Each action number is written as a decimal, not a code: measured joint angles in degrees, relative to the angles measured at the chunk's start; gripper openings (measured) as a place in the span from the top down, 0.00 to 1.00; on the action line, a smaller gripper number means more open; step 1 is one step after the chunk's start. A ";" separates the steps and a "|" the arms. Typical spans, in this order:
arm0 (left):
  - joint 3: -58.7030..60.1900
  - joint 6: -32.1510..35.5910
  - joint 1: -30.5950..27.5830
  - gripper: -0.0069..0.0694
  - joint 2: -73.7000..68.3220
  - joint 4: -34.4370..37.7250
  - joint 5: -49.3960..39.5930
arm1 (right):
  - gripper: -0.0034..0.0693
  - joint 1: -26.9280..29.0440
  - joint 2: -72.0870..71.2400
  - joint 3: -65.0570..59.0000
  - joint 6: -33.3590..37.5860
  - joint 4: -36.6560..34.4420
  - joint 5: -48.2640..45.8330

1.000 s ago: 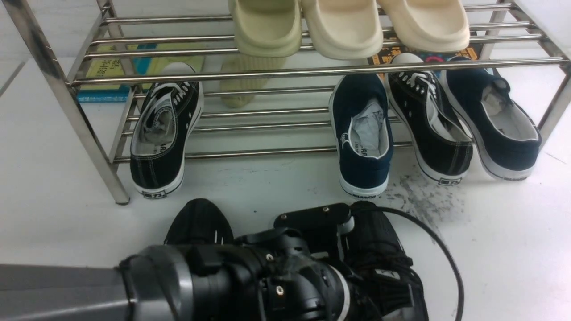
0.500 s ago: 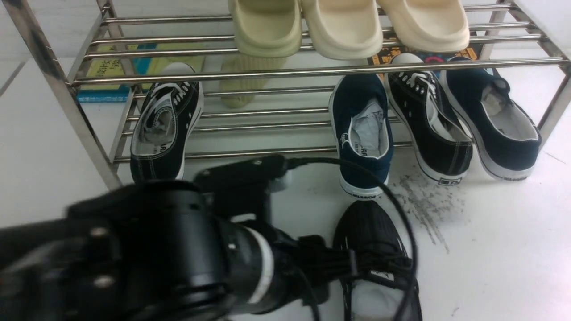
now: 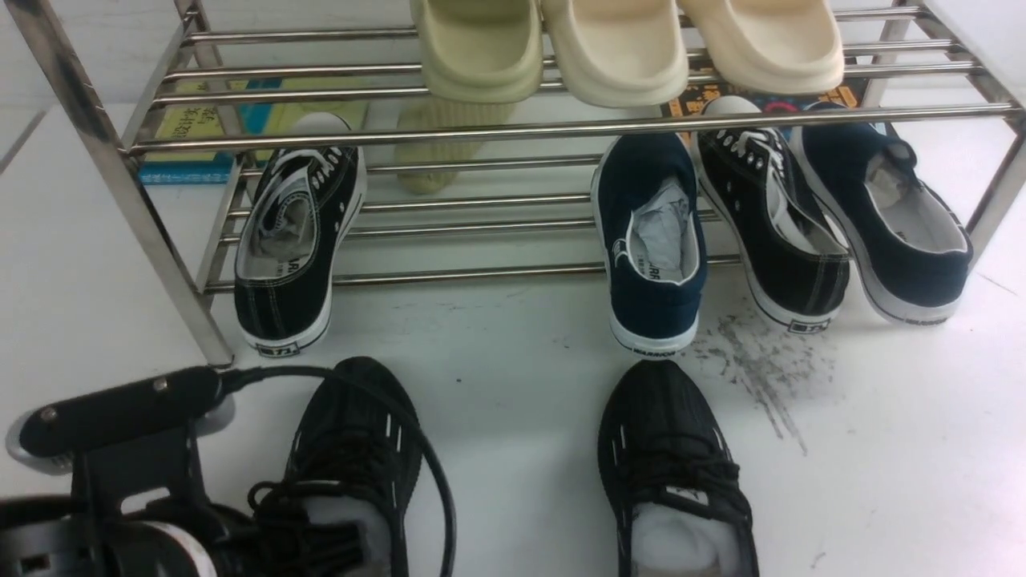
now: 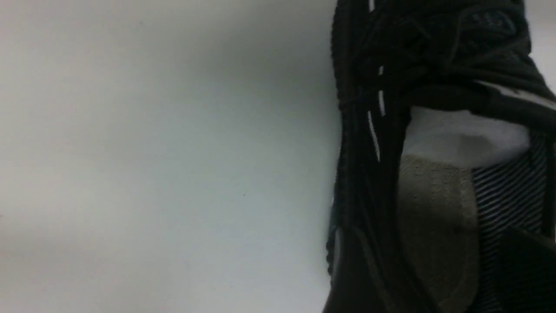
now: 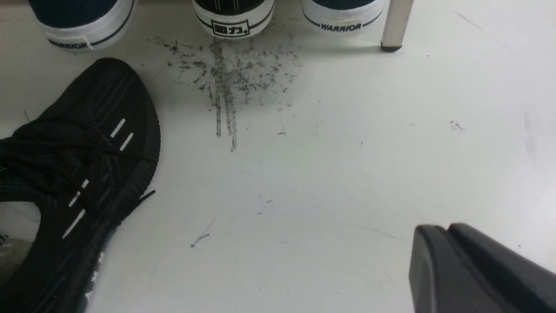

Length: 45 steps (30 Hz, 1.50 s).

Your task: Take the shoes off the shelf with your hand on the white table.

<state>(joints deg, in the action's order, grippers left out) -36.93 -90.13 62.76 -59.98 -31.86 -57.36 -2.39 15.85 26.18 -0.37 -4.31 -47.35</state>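
Black on white, our left end effector [image 3: 232,529] hangs at the heel of the seven-o'clock shoe [image 3: 353,449]. Its jaws are mostly open, the right end effector's [image 5: 478,269] shut. Both shoes [image 3: 669,457] stand on the worktop [image 3: 513,377], at six o'clock from the shelf [image 3: 561,128].

Knit sneakers [image 3: 669,433] x2; blk canvas [image 3: 288,264] x2; navy canvas [image 3: 649,240] x2; pale slides [image 3: 613,48] x3.

One black canvas shoe [image 3: 292,240] stands alone at the left, heel toward the camera. To its right a navy canvas shoe [image 3: 651,240], a second black shoe [image 3: 773,216] and a second navy shoe [image 3: 890,216] sit side by side. Higher up, a pale green slipper [image 3: 477,48] lies beside two cream slippers [image 3: 617,52] [image 3: 765,40].
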 joint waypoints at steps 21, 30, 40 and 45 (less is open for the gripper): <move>8.59 -20.03 0.00 0.36 -8.45 -16.44 12.95 | 0.85 0.00 0.00 0.00 0.00 -1.49 0.15; 8.59 -19.31 -5.61 0.74 -17.22 -16.51 20.20 | 0.83 0.00 0.00 0.00 0.00 -1.67 0.15; 1.81 1.51 -5.89 0.84 -17.71 -5.85 35.34 | 0.83 0.00 0.00 -0.05 0.00 -1.74 0.17; -0.43 7.86 -5.89 0.84 -19.57 -0.79 33.00 | 0.83 0.00 0.00 -0.05 0.00 -1.74 0.21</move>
<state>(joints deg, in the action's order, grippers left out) -37.36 -82.28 56.87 -79.55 -32.65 -24.36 -2.39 15.85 26.14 -0.37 -6.05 -47.14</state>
